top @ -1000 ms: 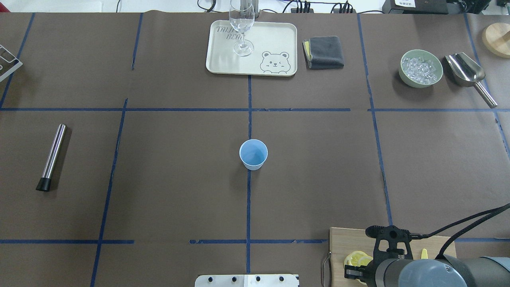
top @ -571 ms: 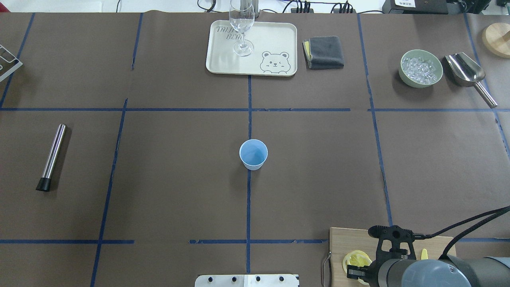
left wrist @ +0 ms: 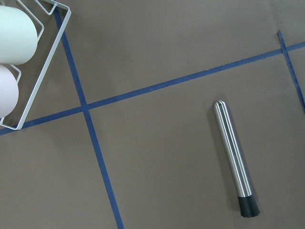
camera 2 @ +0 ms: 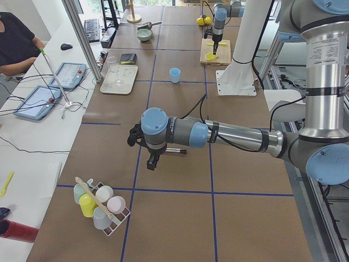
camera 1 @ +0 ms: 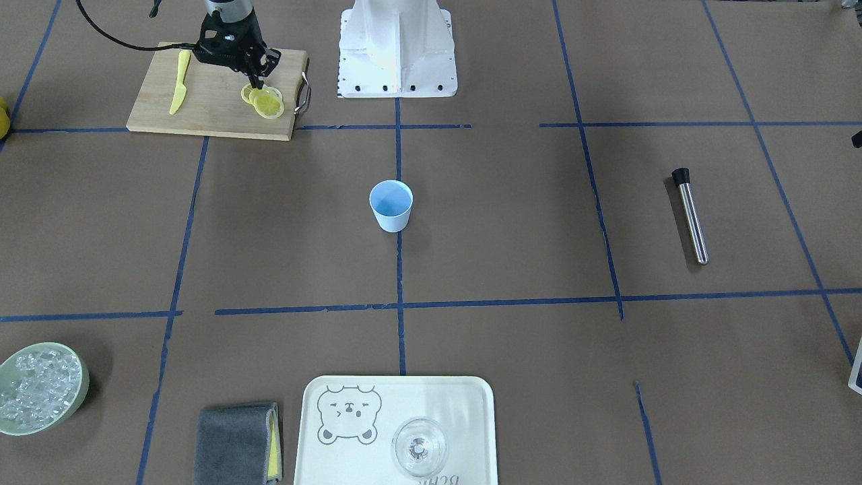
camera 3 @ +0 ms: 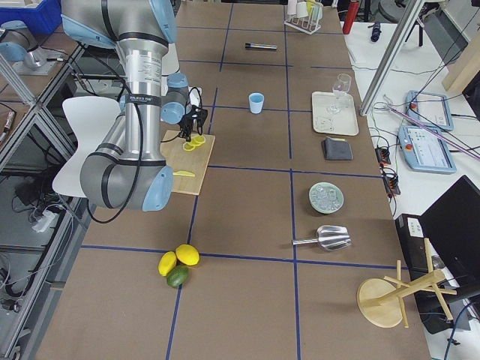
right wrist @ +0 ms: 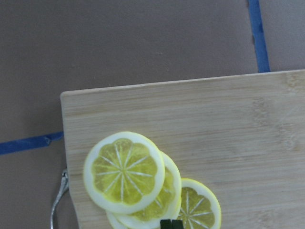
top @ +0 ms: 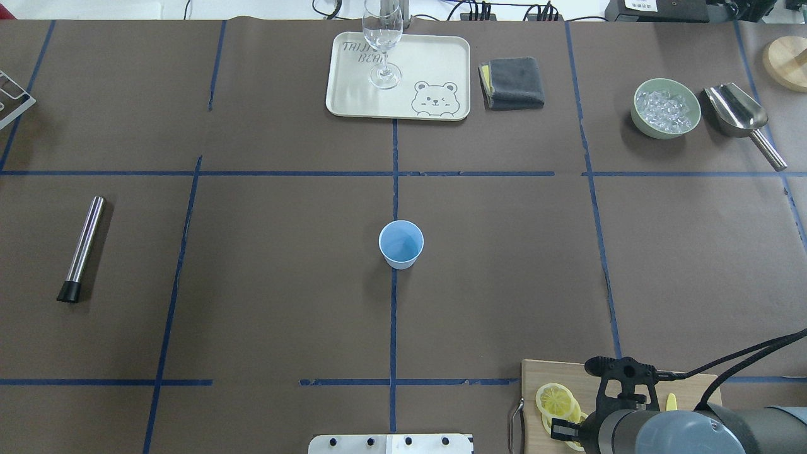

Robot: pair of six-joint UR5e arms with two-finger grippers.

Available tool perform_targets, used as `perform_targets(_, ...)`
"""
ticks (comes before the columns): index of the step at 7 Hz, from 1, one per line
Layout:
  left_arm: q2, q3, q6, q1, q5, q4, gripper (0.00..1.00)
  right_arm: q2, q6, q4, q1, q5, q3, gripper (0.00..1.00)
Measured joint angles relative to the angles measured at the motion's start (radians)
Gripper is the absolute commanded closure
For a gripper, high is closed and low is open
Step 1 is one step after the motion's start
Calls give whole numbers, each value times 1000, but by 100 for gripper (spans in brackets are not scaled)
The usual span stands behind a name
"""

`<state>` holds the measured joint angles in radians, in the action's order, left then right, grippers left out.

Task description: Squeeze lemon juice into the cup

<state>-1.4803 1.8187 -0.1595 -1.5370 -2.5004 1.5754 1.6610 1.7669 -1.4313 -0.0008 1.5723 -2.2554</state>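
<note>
The pale blue cup (top: 401, 244) stands upright at the table's middle, also seen from across (camera 1: 391, 205). Four lemon slices (camera 1: 264, 100) lie overlapping on a wooden cutting board (camera 1: 209, 101) at the robot's near right, and they also show in the overhead view (top: 556, 400) and the right wrist view (right wrist: 125, 171). My right gripper (camera 1: 256, 84) points down at the slices' near edge. Its fingertips (right wrist: 171, 224) look shut together and touch the stack; the slices lie flat. My left gripper (camera 2: 150, 162) hovers over the table's left end; I cannot tell whether it is open.
A yellow knife (camera 1: 178, 84) lies on the board. A steel muddler (top: 82, 248) lies at the left. A tray (top: 435, 63) with a wine glass (top: 382, 44), a grey cloth (top: 512, 82), a bowl of ice (top: 667, 107) and a scoop (top: 737, 113) line the far side. A cup rack (camera 2: 101, 204) stands at the far left.
The right wrist has shifted slightly to the right. The lemon slices, bunched and partly hidden before, now lie fanned out further left on the board.
</note>
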Motion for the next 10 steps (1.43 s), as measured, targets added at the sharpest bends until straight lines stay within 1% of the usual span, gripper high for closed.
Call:
perform_targets(2, 0, 0, 0, 0, 0, 0, 0, 2, 1, 0, 1, 0, 0, 100)
perform_targets(3, 0, 0, 0, 0, 0, 0, 0, 4, 1, 0, 2, 0, -1, 1)
perform_targets(7, 0, 0, -1, 0, 2, 7, 0, 48, 6, 1, 27, 2, -41, 0)
perform_targets(8, -1, -5, -2, 0, 6, 46, 0, 64, 3, 4, 65, 21, -59, 0)
perform_targets(9, -1, -32, -3, 1, 10, 116, 0, 75, -7, 7, 127, 63, -70, 0)
perform_targets(10, -3, -72, -3, 1, 12, 175, 0, 80, -45, 9, 206, 126, -73, 0)
